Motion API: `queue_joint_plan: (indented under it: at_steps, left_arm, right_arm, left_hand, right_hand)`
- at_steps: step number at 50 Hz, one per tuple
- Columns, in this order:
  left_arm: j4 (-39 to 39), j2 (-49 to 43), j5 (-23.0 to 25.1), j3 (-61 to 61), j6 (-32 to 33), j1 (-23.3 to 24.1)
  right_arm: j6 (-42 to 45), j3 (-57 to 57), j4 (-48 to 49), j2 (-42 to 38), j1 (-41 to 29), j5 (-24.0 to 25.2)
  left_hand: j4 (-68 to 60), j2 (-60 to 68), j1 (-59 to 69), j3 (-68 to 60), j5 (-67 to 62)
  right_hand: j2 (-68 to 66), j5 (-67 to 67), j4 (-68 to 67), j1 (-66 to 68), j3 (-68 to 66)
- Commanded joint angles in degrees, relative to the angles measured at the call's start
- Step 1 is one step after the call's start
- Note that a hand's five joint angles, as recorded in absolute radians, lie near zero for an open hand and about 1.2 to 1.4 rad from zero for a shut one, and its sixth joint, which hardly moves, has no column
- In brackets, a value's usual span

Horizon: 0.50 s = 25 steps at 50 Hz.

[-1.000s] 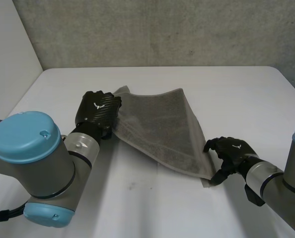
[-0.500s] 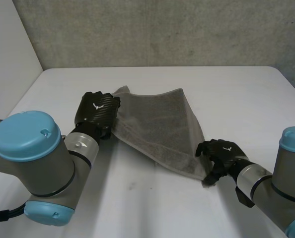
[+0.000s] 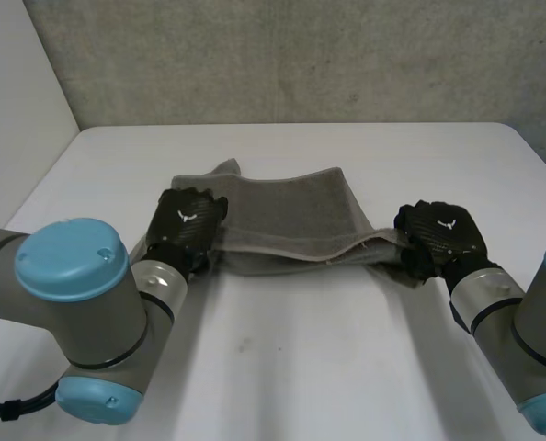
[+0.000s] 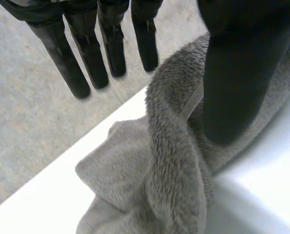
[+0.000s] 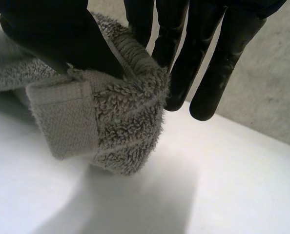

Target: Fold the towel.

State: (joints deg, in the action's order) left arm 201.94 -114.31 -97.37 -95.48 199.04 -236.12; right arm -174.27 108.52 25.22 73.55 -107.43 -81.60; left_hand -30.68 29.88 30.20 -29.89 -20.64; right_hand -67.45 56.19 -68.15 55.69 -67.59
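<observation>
Towel: one, grey, on white table. Hands: two. Left hand: fingers straight, apart, towel fold beside thumb. Right hand: thumb and fingers pinch towel corner.

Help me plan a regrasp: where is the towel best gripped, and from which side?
Grip the towel at its right-end corner, coming from the right. It stretches as a long band across the table, and that doubled corner sticks out free, where the right hand pinches it.
</observation>
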Motion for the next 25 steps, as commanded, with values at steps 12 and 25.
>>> queue_joint_plan:
  at_steps: [12, 25]
  left_arm:
    - [-14.29, 3.65, 1.05, -1.12, -2.51, -10.68]
    - [-19.92, 2.42, 11.42, -3.22, -7.0, -19.38]
  right_arm:
    - [10.53, 0.82, 0.53, -0.33, 5.3, 0.3]
    - [10.89, -1.29, 0.62, -1.12, 8.2, 0.3]
  left_hand:
    - [17.1, -16.3, -16.62, 16.31, 17.06]
    - [3.14, -2.34, -2.65, 2.35, 3.1]
  right_hand:
    - [-12.55, 13.81, -11.85, 24.31, -12.41]
    - [-12.55, 13.81, -11.85, 24.31, -12.41]
